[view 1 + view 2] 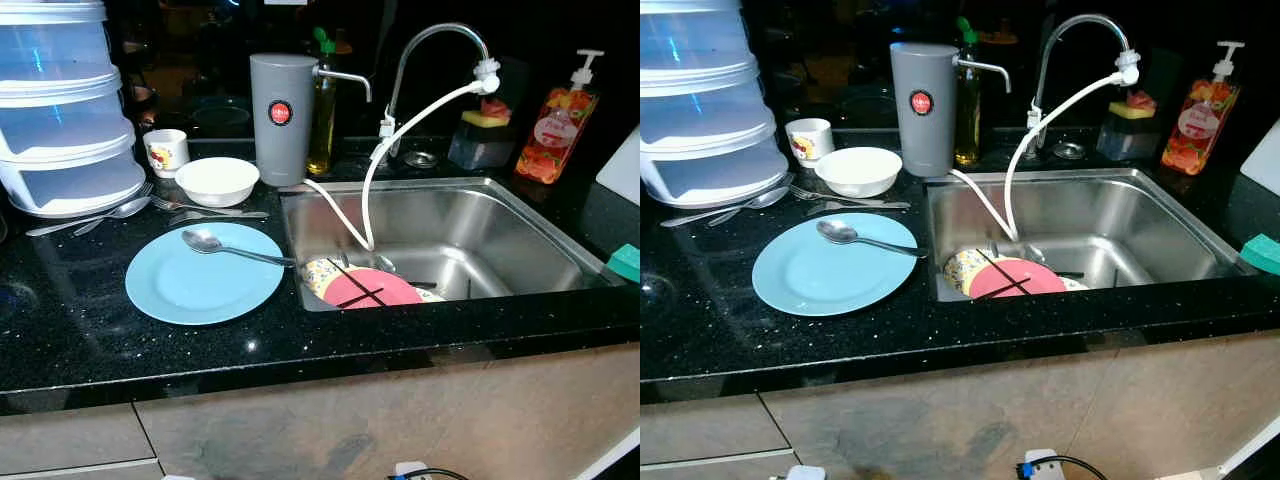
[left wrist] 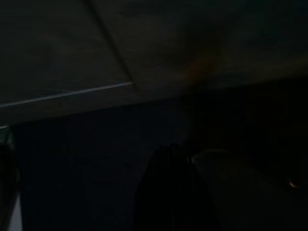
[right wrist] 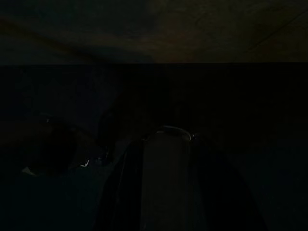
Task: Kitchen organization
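You are looking down on a black speckled surface [image 1: 300, 345] with a steel sink [image 1: 480, 235] set into it on the right. In the sink's near left corner lie a pink plate [image 1: 375, 290] crossed by dark lines and a yellow patterned dish [image 1: 322, 274] partly under it; a white hose [image 1: 372, 190] runs down from the tap [image 1: 440, 45] into the basin.

Left of the sink sits a light blue plate [image 1: 200, 280] with one spoon [image 1: 225, 246] lying in it, bowl end toward the back, handle reaching over the rim toward the sink. Behind the plate stands a white bowl [image 1: 217, 180]; you cannot see anything in it. Just behind that is a small white cup [image 1: 166, 152] with a printed pattern. Loose forks and spoons [image 1: 130, 210] lie between the bowl and a stack of clear plastic tubs [image 1: 60, 110] at far left. A grey water filter [image 1: 283, 118] stands at the sink's back corner, a soap bottle [image 1: 558, 125] at far right.

Both wrist views are very dark; for the left claw [image 2: 173, 192] and the right claw [image 3: 163, 183] you cannot tell whether they are spread or pressed together.
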Controlling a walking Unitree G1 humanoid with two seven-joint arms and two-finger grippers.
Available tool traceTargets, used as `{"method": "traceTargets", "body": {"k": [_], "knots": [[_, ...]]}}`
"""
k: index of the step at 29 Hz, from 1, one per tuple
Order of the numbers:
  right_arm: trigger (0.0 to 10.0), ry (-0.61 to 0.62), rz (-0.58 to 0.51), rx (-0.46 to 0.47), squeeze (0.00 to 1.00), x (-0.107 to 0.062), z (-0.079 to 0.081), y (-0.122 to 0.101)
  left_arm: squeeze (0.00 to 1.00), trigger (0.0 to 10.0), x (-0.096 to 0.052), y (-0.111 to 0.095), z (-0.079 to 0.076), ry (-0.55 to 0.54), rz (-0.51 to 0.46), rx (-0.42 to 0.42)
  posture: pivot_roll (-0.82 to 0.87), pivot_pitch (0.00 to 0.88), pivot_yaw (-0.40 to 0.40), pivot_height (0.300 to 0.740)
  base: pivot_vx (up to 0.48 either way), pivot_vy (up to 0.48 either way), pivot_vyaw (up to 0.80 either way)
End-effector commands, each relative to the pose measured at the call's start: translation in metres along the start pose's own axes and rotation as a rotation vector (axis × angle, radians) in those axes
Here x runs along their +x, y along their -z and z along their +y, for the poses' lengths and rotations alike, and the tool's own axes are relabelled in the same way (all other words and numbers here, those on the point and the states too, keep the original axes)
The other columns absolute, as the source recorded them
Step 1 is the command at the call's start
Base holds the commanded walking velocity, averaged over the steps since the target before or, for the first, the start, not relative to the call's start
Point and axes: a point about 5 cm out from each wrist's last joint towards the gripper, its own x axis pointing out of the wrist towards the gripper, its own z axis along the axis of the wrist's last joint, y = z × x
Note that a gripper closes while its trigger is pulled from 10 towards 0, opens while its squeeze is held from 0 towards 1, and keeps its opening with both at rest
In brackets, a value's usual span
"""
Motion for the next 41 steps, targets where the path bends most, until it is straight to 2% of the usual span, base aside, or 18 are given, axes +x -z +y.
{"method": "traceTargets", "body": {"k": [1,7,13,18,22,25,27,29,31,34,37,41], "knots": [[10.0,0.018,0.014,0.006,0.0,-0.001,-0.003,0.003,0.0,10.0,-0.001,0.004,0.003,-0.004,0.02,0.004,0.04,0.023,-0.027,0.74,0.0,0.0,0.0],[10.0,0.008,0.021,-0.004,0.0,-0.002,-0.005,0.005,0.0,10.0,0.0,0.001,0.0,-0.005,0.013,0.001,0.05,0.022,-0.035,0.74,0.0,0.0,0.0],[10.0,0.02,0.011,0.06,0.0,-0.002,-0.007,0.005,0.0,10.0,0.002,-0.001,-0.009,0.019,0.009,0.025,0.04,0.026,-0.029,0.74,0.0,0.0,0.0],[10.0,0.015,0.041,0.016,0.0,-0.002,-0.005,0.009,0.0,10.0,0.002,-0.001,-0.009,-0.003,0.005,0.01,0.05,0.032,-0.032,0.74,0.0,0.0,0.0],[10.0,-0.011,0.047,0.142,0.0,-0.003,-0.004,0.011,0.0,10.0,0.003,-0.003,-0.011,0.005,0.002,0.015,0.05,0.026,-0.039,0.74,0.0,0.0,0.0],[10.0,-0.059,0.089,0.101,0.0,-0.002,-0.001,0.013,0.0,10.0,0.003,-0.004,-0.01,-0.008,-0.002,0.005,0.06,0.02,-0.05,0.74,0.0,0.0,0.0],[10.0,-0.053,0.13,0.001,0.0,-0.002,0.001,0.018,0.0,10.0,0.003,-0.004,-0.007,-0.026,0.002,-0.003,0.05,0.025,-0.031,0.74,0.0,0.0,0.0],[10.0,-0.044,0.13,-0.02,0.0,-0.002,0.001,0.018,0.0,10.0,0.003,-0.004,-0.007,-0.026,0.004,-0.001,0.05,0.025,-0.031,0.74,0.0,0.0,0.0],[10.0,-0.013,0.072,-0.111,0.0,-0.001,-0.001,0.009,0.0,10.0,0.003,-0.004,-0.01,0.0,0.002,0.025,0.05,0.024,-0.041,0.74,0.0,0.0,0.0],[10.0,-0.017,0.047,-0.072,0.0,0.0,0.002,0.005,0.0,10.0,0.002,-0.003,-0.007,-0.017,-0.004,0.017,0.06,0.037,-0.033,0.74,0.0,0.0,0.0],[10.0,-0.015,0.07,-0.112,0.0,-0.001,0.001,0.009,0.0,10.0,0.002,-0.001,-0.006,-0.009,0.001,0.007,0.05,0.035,-0.019,0.74,0.0,0.0,0.0],[10.0,0.03,0.052,-0.05,0.0,-0.002,-0.005,0.008,0.0,10.0,0.001,0.001,-0.009,0.023,0.011,0.057,0.05,0.038,-0.028,0.74,0.0,0.0,0.0]]}}
